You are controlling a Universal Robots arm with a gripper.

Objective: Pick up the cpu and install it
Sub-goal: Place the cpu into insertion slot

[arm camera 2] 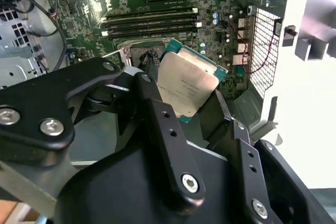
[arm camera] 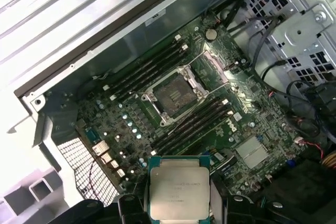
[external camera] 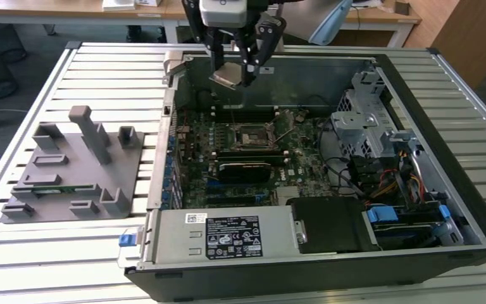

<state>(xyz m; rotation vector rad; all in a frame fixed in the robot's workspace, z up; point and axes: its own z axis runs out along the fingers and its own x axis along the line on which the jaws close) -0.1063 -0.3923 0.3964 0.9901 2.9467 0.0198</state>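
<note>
The open computer case [external camera: 311, 269] holds a motherboard with its socket [arm camera: 176, 94] open. Beside the case, on the exterior view's left, a grey tray [external camera: 133, 164] carries a green memory stick [external camera: 57, 187]. Over the case's inside, the gripper [external camera: 235, 73] pinches the cpu [arm camera 2: 186, 88] between narrow jaws, tilted, in the air.

Bright, even light: the slatted surface [external camera: 108, 76] glares white, the computer case [external camera: 268, 278] interior lies shadowed, the cpu [arm camera: 178, 192] shows soft sheen.

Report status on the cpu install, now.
Gripper up over the open case, jaws shut on the cpu. Cpu in the air, not seated. Socket looks empty; no cable across it.
</note>
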